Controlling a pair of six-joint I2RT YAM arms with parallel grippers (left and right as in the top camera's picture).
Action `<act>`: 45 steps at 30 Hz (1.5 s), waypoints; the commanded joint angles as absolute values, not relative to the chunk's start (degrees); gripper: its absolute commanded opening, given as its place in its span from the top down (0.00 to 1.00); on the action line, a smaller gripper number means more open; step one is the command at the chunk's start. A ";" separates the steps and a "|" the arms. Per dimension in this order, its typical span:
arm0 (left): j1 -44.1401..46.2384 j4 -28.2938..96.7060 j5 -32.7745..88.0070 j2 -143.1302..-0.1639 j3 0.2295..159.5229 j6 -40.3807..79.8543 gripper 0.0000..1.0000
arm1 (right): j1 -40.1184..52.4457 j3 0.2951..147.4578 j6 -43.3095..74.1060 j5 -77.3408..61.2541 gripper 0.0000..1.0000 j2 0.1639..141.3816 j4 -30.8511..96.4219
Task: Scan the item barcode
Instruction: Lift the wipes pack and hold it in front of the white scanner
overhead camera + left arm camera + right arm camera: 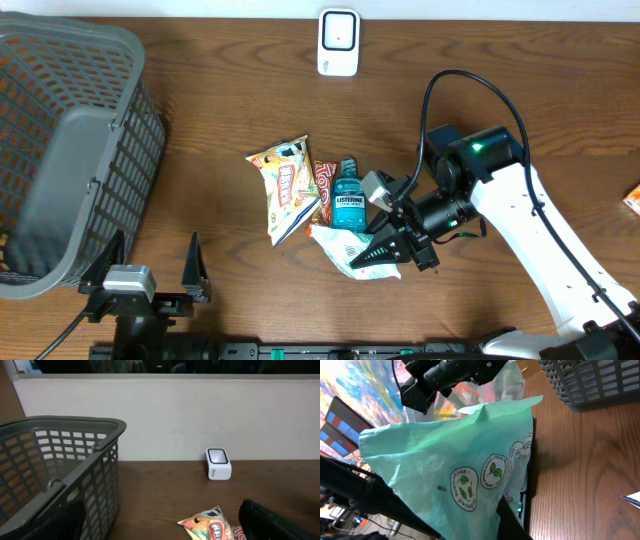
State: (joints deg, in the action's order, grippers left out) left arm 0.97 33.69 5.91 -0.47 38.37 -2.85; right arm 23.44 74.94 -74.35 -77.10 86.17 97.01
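Closed tight on a thin green packet [345, 248]: the jaws of the right gripper [388, 248], near the middle of the tabletop [520, 70] and a little toward its front edge. Seen from overhead as crumpled and pale, with a printed barcode patch facing up. Seen from the right wrist as a mint-green sheet filling most of the view, with round leaf logos on it. Cannot tell whether the packet's lower edge touches the wood.

Just beside the packet, toward the far edge, three things in a row: a mouthwash bottle [349, 200] with blue liquid, touching a red wrapper [324, 183] on its left, then a yellow snack bag [284, 183] overlapping that wrapper.

At the middle of the far edge, well apart from the packet: a small white scanner [338, 42], upright, its dark-rimmed window facing up.

Along the left edge: a grey plastic basket [70, 150].

At the front edge near the left corner: the left gripper [150, 262], jaws spread wide, gripping nothing.
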 commanded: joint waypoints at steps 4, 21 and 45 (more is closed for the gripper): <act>1.21 33.63 6.44 -0.12 38.46 -3.33 0.02 | 23.68 75.20 -75.31 -76.44 0.99 85.52 95.07; 1.21 33.63 6.44 -0.12 38.46 -3.33 0.02 | 25.63 74.35 -15.44 -11.77 0.99 90.56 42.11; 1.21 33.65 6.44 -0.12 38.48 -3.33 0.02 | 25.43 119.87 -24.73 25.78 0.99 137.12 24.77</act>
